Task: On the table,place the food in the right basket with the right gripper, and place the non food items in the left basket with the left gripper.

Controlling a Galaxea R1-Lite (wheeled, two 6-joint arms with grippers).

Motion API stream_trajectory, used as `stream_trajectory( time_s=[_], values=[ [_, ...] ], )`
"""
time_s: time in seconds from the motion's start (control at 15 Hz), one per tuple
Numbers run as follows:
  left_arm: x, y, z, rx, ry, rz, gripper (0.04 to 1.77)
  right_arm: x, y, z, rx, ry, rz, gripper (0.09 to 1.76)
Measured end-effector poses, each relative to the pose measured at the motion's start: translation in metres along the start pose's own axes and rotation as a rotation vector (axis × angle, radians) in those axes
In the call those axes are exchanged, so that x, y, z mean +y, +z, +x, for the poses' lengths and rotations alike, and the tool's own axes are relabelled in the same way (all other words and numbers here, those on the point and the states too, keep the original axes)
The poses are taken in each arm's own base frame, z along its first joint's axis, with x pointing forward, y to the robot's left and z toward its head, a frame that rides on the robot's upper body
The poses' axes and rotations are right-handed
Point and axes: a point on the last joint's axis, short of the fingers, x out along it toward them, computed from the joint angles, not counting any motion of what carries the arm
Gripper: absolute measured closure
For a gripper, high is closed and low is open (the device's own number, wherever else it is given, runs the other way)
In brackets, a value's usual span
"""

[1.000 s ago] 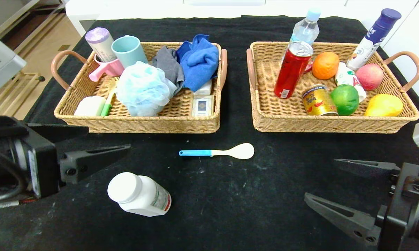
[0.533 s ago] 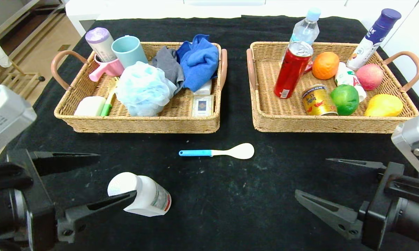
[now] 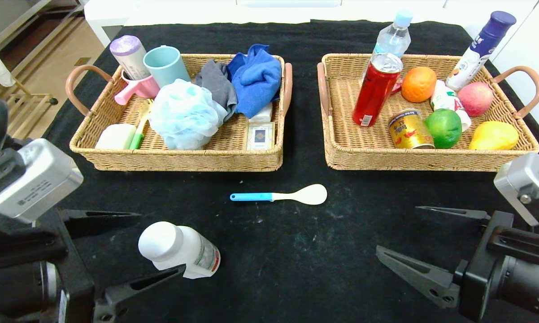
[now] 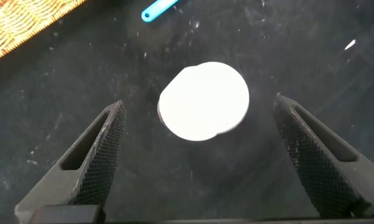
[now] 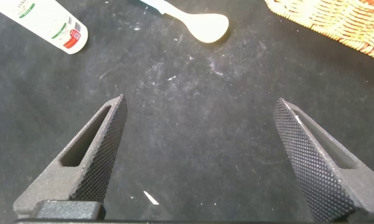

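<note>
1. Left pincer (image 3: 128, 249): spread wide and empty, low over the black surface (image 3: 296, 260), its fingers straddling the white pill bottle (image 3: 178, 250). In the left wrist view the white cap (image 4: 203, 101) sits between the two ribbed fingers (image 4: 99, 155), a little nearer one of them.
2. White pill bottle: stands upright, cap on top, well short of the left basket (image 3: 180, 154). It is a non-food item, so it belongs in that basket.
3. Advice for the grasp: centre the body between the pads before closing, and descend until they meet the widest part; a round, smooth bottle is likely to roll or squirt out if pinched high or off-centre.
4. Blue-handled spoon (image 3: 279, 195): lies free between bottle and baskets, clear of the grasp.
5. Right basket (image 3: 431, 159): holds cans, fruit and bottles.
6. Right pincer (image 3: 431, 244): wide, empty, hovering near the surface at the right.
</note>
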Motion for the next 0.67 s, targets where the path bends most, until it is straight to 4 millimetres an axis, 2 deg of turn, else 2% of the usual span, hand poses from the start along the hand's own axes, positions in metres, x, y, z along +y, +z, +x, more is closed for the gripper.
stream_trajectory(
  time_s=[0.67],
  values=[
    [0.000,-0.002,0.032,0.046,0.056,0.021,0.10,0.000,0.003,-0.004,-0.020,0.001,-0.001,0.14]
  ],
)
